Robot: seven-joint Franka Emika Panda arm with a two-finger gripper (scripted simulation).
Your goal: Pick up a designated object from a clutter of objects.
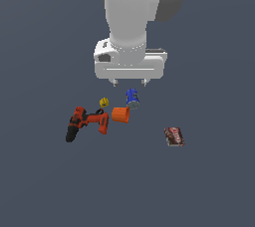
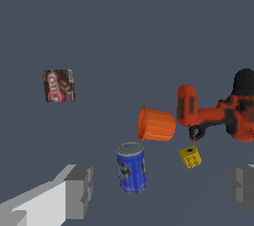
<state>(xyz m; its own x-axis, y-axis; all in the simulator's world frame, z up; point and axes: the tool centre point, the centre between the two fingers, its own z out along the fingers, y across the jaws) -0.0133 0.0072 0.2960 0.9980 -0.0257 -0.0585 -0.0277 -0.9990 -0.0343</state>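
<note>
Flat, even simulator light; sharp, shadowless, no glare

We see the white arm [image 1: 130,22] hanging over a plain grey floor [image 1: 209,186], its gripper [image 1: 129,82] showing two short fingertips set apart with nothing between them. Just below it lies the blue can [image 1: 132,98]. The orange cup [image 1: 120,114] lies on its side beside the can. The small yellow block [image 1: 104,102] sits near the red-and-black drill [image 1: 87,123]. The dark red box [image 1: 175,136] lies well apart, toward the exterior view's right.

The wrist view's edge cuts off the power drill [image 2: 223,113] and one gripper finger [image 2: 243,186]
</note>
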